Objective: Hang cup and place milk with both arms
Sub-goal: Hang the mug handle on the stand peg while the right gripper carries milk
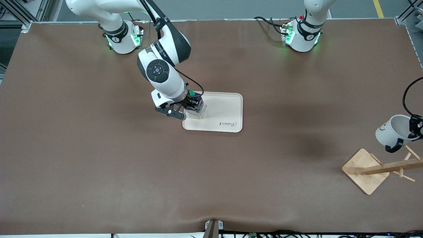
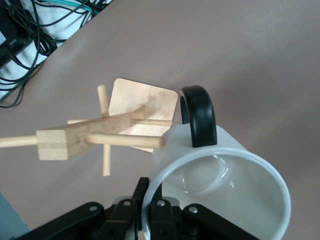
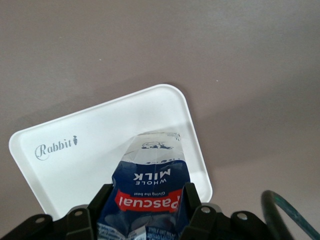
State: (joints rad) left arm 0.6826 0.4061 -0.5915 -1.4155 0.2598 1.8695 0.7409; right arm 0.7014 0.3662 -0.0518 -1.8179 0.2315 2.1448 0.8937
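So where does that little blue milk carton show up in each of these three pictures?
Front view: the milk stands over the white tray near the table's middle, clamped in the right gripper.
Left wrist view: not in it; only the cup and the wooden rack show.
Right wrist view: the milk fills the lower middle, between black fingers.
Shared landmark: the tray and its Rabbit lettering.

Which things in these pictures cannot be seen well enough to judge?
- Whether the milk touches the tray: its lower end shows only from above in the front view, and its base points away in the right wrist view.
- The left gripper: cut off by the front view's edge.
- The smiley face on the cup: only partly turned to the front view.
- The rack's top: cut off in the front view.
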